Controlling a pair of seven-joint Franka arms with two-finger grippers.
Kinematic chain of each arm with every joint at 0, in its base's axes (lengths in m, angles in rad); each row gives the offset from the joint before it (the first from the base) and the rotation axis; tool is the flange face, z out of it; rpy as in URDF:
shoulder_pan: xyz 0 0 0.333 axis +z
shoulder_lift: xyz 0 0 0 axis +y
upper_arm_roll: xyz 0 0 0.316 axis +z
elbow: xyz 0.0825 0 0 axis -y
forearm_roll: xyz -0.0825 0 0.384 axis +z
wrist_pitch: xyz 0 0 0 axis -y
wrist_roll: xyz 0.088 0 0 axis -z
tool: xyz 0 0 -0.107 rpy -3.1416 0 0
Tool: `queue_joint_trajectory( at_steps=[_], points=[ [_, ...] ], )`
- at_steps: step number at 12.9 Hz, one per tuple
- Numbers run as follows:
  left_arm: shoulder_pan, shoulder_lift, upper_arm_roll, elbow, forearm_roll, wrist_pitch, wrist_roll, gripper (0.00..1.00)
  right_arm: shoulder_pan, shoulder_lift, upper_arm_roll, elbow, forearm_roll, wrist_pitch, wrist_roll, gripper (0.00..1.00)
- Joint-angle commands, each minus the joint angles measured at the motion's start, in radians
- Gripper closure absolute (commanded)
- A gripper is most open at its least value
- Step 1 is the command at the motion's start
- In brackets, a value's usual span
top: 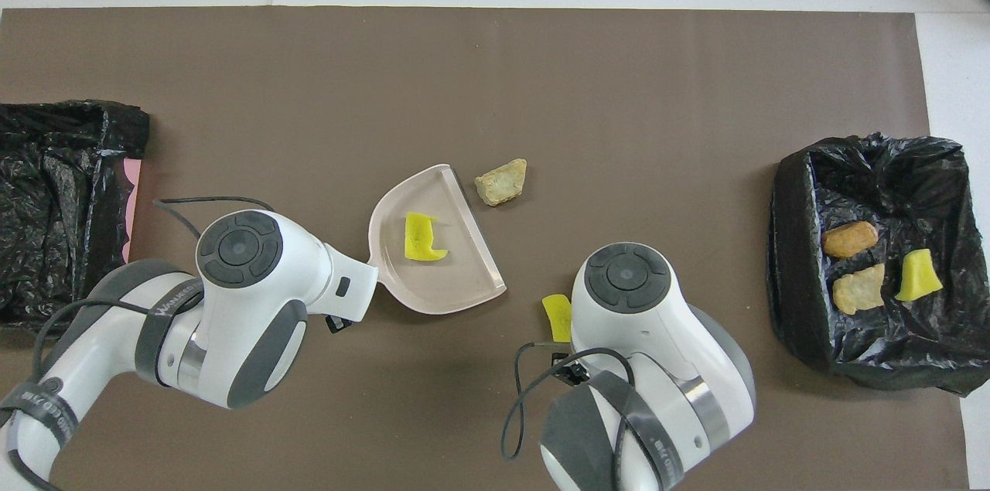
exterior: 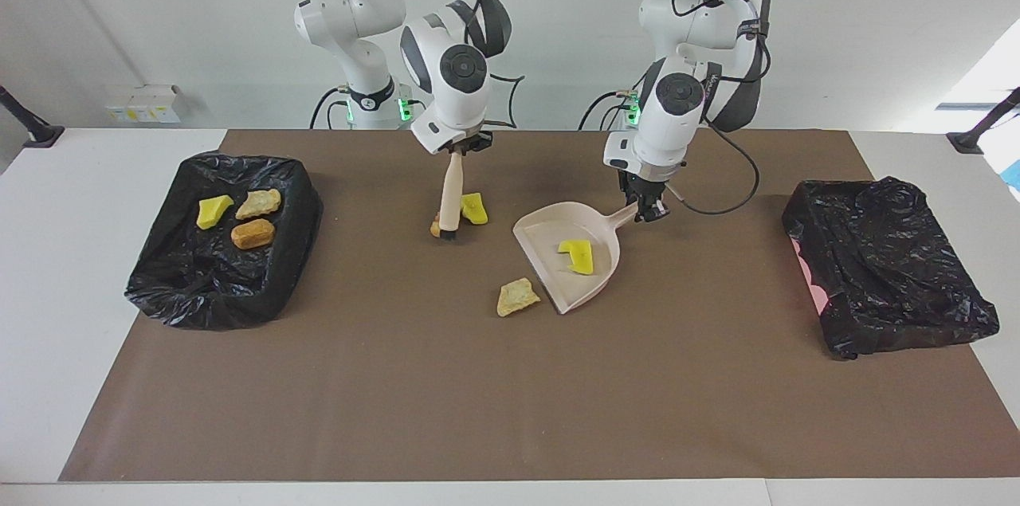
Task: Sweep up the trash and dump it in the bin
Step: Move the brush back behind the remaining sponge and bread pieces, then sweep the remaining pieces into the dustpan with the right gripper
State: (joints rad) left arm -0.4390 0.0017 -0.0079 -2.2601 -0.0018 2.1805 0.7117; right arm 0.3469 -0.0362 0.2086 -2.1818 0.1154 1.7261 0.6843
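1. The counter (exterior: 446, 378) carries two bins lined with black bags. The bin (exterior: 296, 195) at my right arm's end already holds three bits of trash; the other bin (exterior: 888, 267), at my left arm's end, shows nothing inside.
2. The dustpan (exterior: 603, 276) lies mid-counter, its open mouth turned toward my right arm's end and its handle reaching toward my left arm's end. My left fingers (exterior: 649, 207) are closed on that handle.
3. The brush (exterior: 451, 195) points away from me, nearly level, in my closed right fingers (exterior: 462, 147), bristles down beside the dustpan, toward my right arm's end.
4. The next stroke turns on this: two bits sit right by the bristles, and the pan's mouth lies from them toward my left arm's end. So I judge that I must push that way, long axis of the brush kept nearly level. My right arm is the nearer one.
5. The yellow wedge (exterior: 474, 209) by the brush is bright and spongy, lying on the counter.
6. The brown pastry (exterior: 436, 229) is mostly hidden by the brush head; only an edge shows.
7. A pale golden crust (exterior: 516, 296) lies just off the pan's lip, farther from me.
8. One notched yellow piece (exterior: 578, 255) already rests in the pan.
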Motion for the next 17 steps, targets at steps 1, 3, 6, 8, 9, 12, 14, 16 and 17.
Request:
queue_joint_trajectory(
  at_steps=[1,3,6,8,9,12,14,16,17],
  points=[
    [0.0,-0.008,0.003,-0.018,0.025,0.028,-0.024,1.0,-0.016,-0.076,0.003,-0.085,-0.037,0.023,0.131,1.0],
    [0.0,-0.006,0.003,-0.018,0.025,0.033,-0.024,1.0,-0.011,-0.106,0.006,-0.124,-0.037,0.032,0.22,1.0],
    [0.0,-0.008,0.003,-0.018,0.025,0.035,-0.024,1.0,0.067,-0.12,0.009,-0.19,0.065,0.177,0.397,1.0],
    [0.0,-0.009,0.003,-0.019,0.025,0.018,0.021,1.0,0.134,-0.044,0.009,-0.204,0.087,0.315,0.504,1.0],
    [-0.001,-0.009,0.005,-0.021,0.025,0.021,0.094,1.0,0.159,0.013,0.009,-0.194,0.086,0.385,0.532,1.0],
    [-0.001,-0.011,0.005,-0.021,0.025,0.004,0.188,1.0,0.141,0.123,0.005,-0.062,0.057,0.399,0.5,1.0],
    [-0.001,-0.008,0.005,-0.019,0.025,0.016,0.198,1.0,0.106,0.189,0.005,0.058,0.023,0.339,0.443,1.0],
    [0.0,-0.008,0.005,-0.019,0.025,0.022,0.192,1.0,0.08,0.223,0.008,0.118,-0.002,0.329,0.344,1.0],
    [0.0,-0.008,0.005,-0.019,0.025,0.025,0.189,1.0,0.069,0.228,0.008,0.123,0.01,0.332,0.246,1.0]
  ],
)
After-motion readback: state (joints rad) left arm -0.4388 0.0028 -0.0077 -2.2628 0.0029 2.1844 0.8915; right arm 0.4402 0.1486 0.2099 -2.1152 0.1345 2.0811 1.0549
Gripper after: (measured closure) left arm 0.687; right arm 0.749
